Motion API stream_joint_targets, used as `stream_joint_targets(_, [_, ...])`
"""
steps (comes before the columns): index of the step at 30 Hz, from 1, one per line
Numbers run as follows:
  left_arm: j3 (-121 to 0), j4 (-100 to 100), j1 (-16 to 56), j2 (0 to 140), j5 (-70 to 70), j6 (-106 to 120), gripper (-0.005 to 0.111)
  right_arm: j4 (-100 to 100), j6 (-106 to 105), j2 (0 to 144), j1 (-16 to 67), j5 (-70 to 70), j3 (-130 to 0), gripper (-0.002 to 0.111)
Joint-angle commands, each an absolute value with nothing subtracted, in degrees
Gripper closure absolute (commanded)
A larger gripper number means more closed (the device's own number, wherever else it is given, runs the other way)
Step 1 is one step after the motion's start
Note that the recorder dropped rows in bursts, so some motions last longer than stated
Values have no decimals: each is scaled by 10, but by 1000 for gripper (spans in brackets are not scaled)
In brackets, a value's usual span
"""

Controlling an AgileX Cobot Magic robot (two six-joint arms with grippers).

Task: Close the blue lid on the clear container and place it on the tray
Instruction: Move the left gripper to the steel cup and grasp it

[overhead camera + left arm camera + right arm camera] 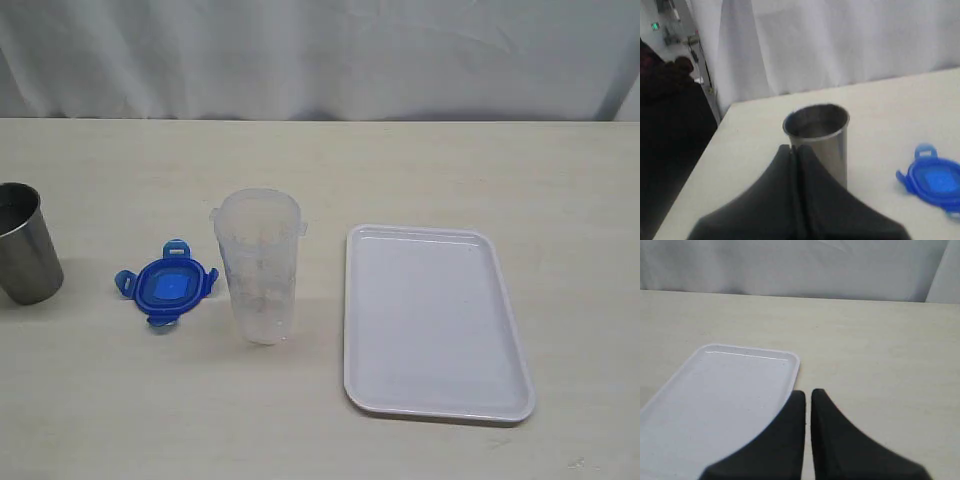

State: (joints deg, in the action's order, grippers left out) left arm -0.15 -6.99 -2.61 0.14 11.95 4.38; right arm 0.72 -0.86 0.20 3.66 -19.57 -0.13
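Note:
The clear container (259,277) stands upright and uncovered near the middle of the table. Just left of it the blue lid (166,285) lies flat on the table, apart from the container; the left wrist view catches it too, the blue lid (934,179). The white tray (432,318) lies empty to the container's right, and its far corner shows as the tray (715,390). My left gripper (796,148) is shut and empty, close in front of the steel cup. My right gripper (808,392) is shut and empty above the tray's edge. Neither gripper shows in the exterior view.
A steel cup (24,243) stands at the table's left edge, also seen as the cup (818,137). A white curtain (320,55) hangs behind the table. Past the table's left side is a dark drop (670,150).

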Motion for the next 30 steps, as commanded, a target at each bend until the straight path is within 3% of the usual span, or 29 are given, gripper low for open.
stream_joint_targets(1, [0,19,-29,0,18,46,107,7,-8,0,35,-196,0,104])
stream_joint_targets(8, [0,38,-29,0,-167,-39,107,7,-8,0,35,-196,0,104])
stream_joint_targets(16, [0,21,-29,0,-201,-137,104,7,-8,0,35,-196,0,104])
stream_joint_targets(19, [0,20,-29,0,-224,-137,87,7,-8,0,35,-196,0,104])
stream_joint_targets(24, [0,-44,-29,0,-283,-137,29,7,-8,0,35,-196,0,104])
stream_joint_targets(27, [0,-53,-29,1,-314,-137,17,7,-8,0,35,-196,0,104])
stream_joint_targets(30, [0,-54,-29,40,-343,-136,16,7,-8,0,35,-196,0,104])
